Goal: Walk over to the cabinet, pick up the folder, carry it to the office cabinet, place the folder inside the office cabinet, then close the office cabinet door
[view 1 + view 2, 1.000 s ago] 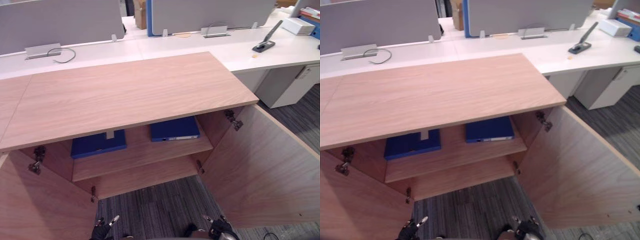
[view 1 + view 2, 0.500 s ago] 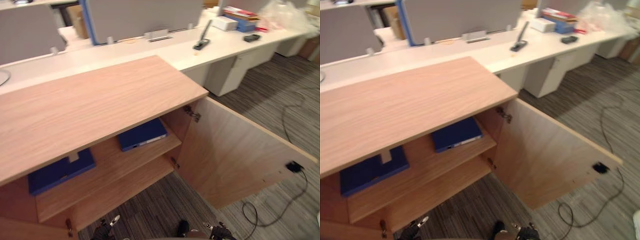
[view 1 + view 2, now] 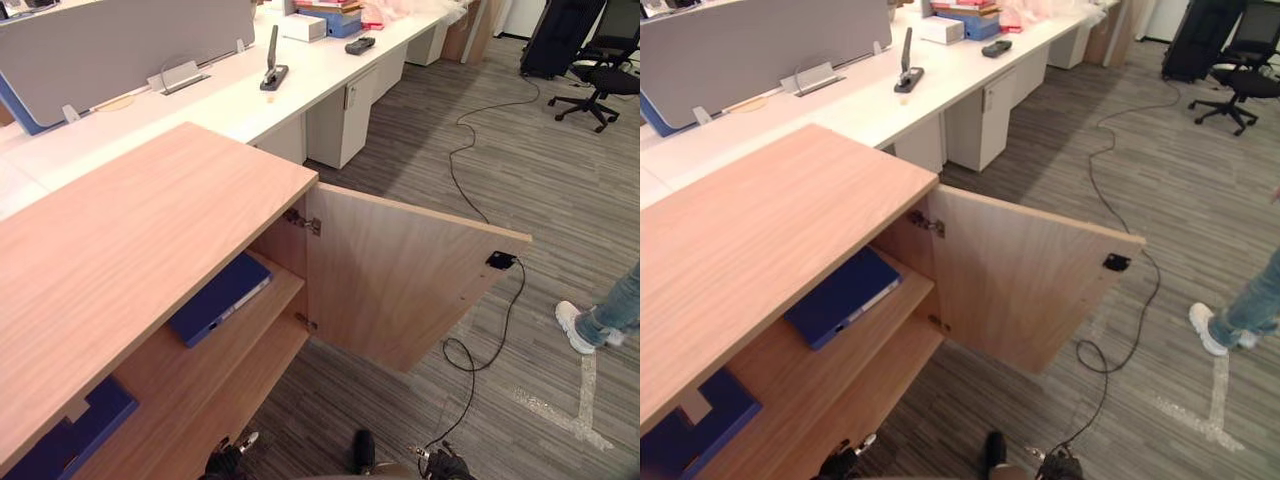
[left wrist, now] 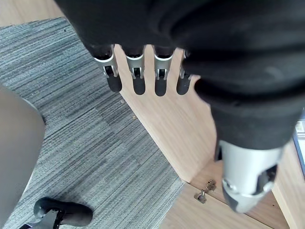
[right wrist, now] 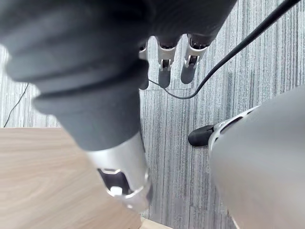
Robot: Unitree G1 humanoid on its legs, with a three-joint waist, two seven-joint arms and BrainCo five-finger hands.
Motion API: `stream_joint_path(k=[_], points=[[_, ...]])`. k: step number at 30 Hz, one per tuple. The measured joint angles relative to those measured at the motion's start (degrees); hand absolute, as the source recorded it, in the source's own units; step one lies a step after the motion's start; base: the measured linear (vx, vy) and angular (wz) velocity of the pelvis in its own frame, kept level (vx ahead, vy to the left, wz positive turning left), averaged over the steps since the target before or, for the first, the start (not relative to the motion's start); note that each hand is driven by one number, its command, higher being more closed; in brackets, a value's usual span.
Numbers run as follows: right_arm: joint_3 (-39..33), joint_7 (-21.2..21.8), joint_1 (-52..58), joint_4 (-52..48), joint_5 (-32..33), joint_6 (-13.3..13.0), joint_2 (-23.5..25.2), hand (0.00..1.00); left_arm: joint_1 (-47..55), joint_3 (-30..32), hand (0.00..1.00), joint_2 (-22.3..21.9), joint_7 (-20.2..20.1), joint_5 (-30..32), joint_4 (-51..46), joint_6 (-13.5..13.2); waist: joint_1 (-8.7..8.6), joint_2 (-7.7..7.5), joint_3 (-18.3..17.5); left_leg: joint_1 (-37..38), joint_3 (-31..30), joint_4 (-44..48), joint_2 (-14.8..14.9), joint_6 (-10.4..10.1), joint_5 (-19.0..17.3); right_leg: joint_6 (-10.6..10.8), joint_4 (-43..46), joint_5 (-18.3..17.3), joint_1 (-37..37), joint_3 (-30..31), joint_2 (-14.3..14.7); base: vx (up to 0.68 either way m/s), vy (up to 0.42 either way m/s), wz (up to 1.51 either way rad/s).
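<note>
The left robot hand (image 4: 136, 72) and right robot hand (image 5: 165, 66) hang open and empty, the blue folder (image 3: 220, 298) lies on the shelf (image 3: 172, 358), and the cabinet door (image 3: 400, 280) still needs closing.

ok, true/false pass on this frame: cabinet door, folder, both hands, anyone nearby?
1. The cabinet door is shut. False: it stands wide open.
2. A blue folder lies on a shelf. True.
3. The left hand holds a folder. False: its fingers are straight and hold nothing.
4. The right hand is open and empty. True.
5. A person's shoe is on the carpet. True.
</note>
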Motion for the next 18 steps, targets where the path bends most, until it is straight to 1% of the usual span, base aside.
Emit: stream_joint_path(k=[2, 3, 4, 5, 6, 7, 8, 9, 10, 11, 12, 13, 14, 15, 16, 18], points=[[1.7, 0.0, 0.0, -1.0, 0.0, -0.1, -0.3, 0.00, 0.2, 0.2, 0.00, -0.3, 0.0, 0.0, -0.7, 0.0, -0.02, 0.14, 0.4, 0.3, 1.4, 0.3, -0.1, 0.2, 0.2, 0.0, 1.1, 0.0, -0.4, 0.0, 0.0, -0.04, -0.019, -0.29], [2.3, 0.0, -0.1, -2.1, 0.0, -0.1, -0.3, 0.00, 0.3, 0.9, 0.00, -0.5, -0.1, 0.0, -1.5, -0.1, 0.25, -0.13, 1.1, 0.3, 3.3, 1.2, -0.3, 0.3, 0.2, -0.1, 3.0, 0.0, -1.8, -0.8, 0.0, -0.10, -0.021, -0.53], [2.3, -0.1, -0.2, -2.8, 0.1, -0.2, 0.0, 0.00, 0.5, 1.5, 0.00, -0.5, -0.1, 0.0, -1.8, -0.1, 0.37, -0.43, 1.3, 0.2, 4.4, 1.6, -0.5, 0.4, 0.3, -0.9, 4.0, -0.4, -2.4, -2.1, -0.1, -0.11, -0.048, -0.58], [2.3, -0.1, -0.3, -3.8, 0.1, -0.2, 0.6, 0.00, 0.9, 2.4, 0.00, -0.4, -0.1, 0.0, -2.5, -0.2, 0.52, -1.04, 1.7, 0.4, 6.1, 2.4, -0.5, 0.6, 0.4, -3.5, 4.9, -2.5, -2.5, -4.3, -0.8, -0.10, -0.073, -0.40], [2.1, -0.3, 0.0, -4.8, 0.2, -0.3, 0.4, 0.00, 1.3, 3.1, 0.00, -1.0, -0.1, 0.0, -2.6, -0.1, 0.20, 0.45, 2.0, 0.4, 7.1, 2.7, 0.7, 1.2, 0.8, -4.8, 8.8, -8.6, -2.9, -12.1, -3.2, -0.06, -0.050, -0.32], [1.7, -0.6, -0.2, -6.0, 0.3, -0.2, -0.2, 0.00, 2.6, 3.6, 0.00, -2.1, 0.0, -0.4, -4.0, -0.3, 0.33, 1.04, 1.9, 0.8, 7.2, 1.5, 1.5, 1.2, 0.8, -6.0, 19.6, -11.6, -5.3, -18.2, -7.3, -0.01, -0.014, -0.13], [1.7, -0.7, -0.4, -6.6, 0.3, -0.2, -0.1, 0.00, 3.0, 3.7, 0.00, -2.4, 0.0, -0.6, -4.7, -0.6, 0.28, 0.93, 1.8, 1.4, 7.4, 0.1, 1.5, 1.2, 0.7, -5.6, 25.3, -13.7, -6.1, -19.8, -9.7, 0.09, -0.022, 0.11], [1.6, -1.0, -1.2, -7.3, 0.6, -0.2, 0.3, 0.00, 3.5, 4.0, 0.00, -2.1, 0.0, -0.9, -5.0, -0.7, 0.39, 0.04, 1.1, 2.7, 7.4, -3.3, 1.0, 0.9, 0.5, -2.3, 33.7, -17.8, -6.3, -21.7, -14.6, 0.09, -0.068, 0.19], [1.6, -1.2, -1.9, -7.3, 1.1, -0.2, 0.5, 0.00, 3.8, 4.1, 0.00, -1.8, 0.1, -0.9, -5.1, -0.7, 0.59, -0.47, 0.6, 3.1, 7.4, -4.1, 0.7, 0.6, 0.3, -0.9, 33.6, -18.4, -6.1, -21.5, -15.4, 0.08, -0.118, -0.14], [1.6, -1.5, -4.5, -7.2, 2.3, -0.2, 0.7, 0.00, 3.9, 5.1, 0.00, -1.2, 0.1, -1.2, -5.3, -0.7, 1.86, -1.64, 0.1, 2.8, 8.2, -4.4, 0.4, 0.3, 0.2, 0.6, 29.8, -20.3, -6.0, -20.1, -13.6, 0.01, -0.183, -0.69], [1.0, -1.8, -7.7, -6.3, 2.5, -0.6, 0.3, 0.00, 3.6, 5.5, 0.00, -1.2, 0.2, -1.1, -4.5, -0.7, 2.42, -0.12, -0.4, 1.3, 8.8, -2.9, 1.5, 0.1, 0.7, -0.4, 26.0, -18.4, -5.8, -19.0, -10.8, -0.01, -0.187, -0.82], [1.0, -2.0, -8.9, -5.9, 2.9, -0.8, 0.1, 0.00, 3.5, 5.3, 0.00, -1.1, 0.3, -1.1, -4.1, -0.6, 2.47, 0.13, -0.5, 0.1, 8.6, -1.7, 2.0, -0.3, 1.0, -0.8, 24.3, -17.5, -5.6, -18.5, -9.7, -0.05, -0.212, -0.69], [0.4, -2.5, -10.8, -5.6, 3.8, -0.9, -0.1, 0.00, 3.5, 4.6, 0.00, -0.7, 0.4, -1.2, -4.1, -0.6, 2.89, -0.50, -0.2, -1.2, 7.3, 0.2, 2.1, -0.3, 1.3, -1.4, 21.3, -16.3, -4.7, -17.8, -8.7, -0.05, -0.139, -0.36], [-0.3, -2.7, -11.1, -5.6, 4.5, -1.0, -0.3, 0.00, 3.5, 4.0, 0.00, -0.5, 0.5, -1.2, -4.1, -0.7, 2.93, -0.51, -0.2, -1.3, 6.0, -0.4, 1.8, -0.2, 1.1, -1.5, 20.0, -15.7, -4.0, -17.5, -8.2, -0.09, -0.166, -0.33], [-1.3, -3.2, -11.6, -5.6, 4.7, -1.0, -0.7, 0.00, 3.6, 3.8, 0.00, -0.4, 0.6, -1.4, -4.1, -0.7, 2.97, -0.44, -0.2, -1.7, 3.6, -3.2, 1.7, -0.8, 1.1, -1.7, 17.6, -14.7, -2.8, -17.3, -7.3, -0.14, -0.136, -0.21], [-1.9, -3.8, -12.0, -5.8, 4.7, -1.1, -2.1, 0.00, 3.6, 3.8, 0.00, 0.0, 0.7, -1.8, -4.2, -0.7, 3.02, -0.29, -0.3, -4.2, 1.6, -5.5, 2.3, -1.2, 3.5, -1.5, 15.1, -13.7, -2.1, -17.3, -5.2, -0.18, -0.091, -0.29]])
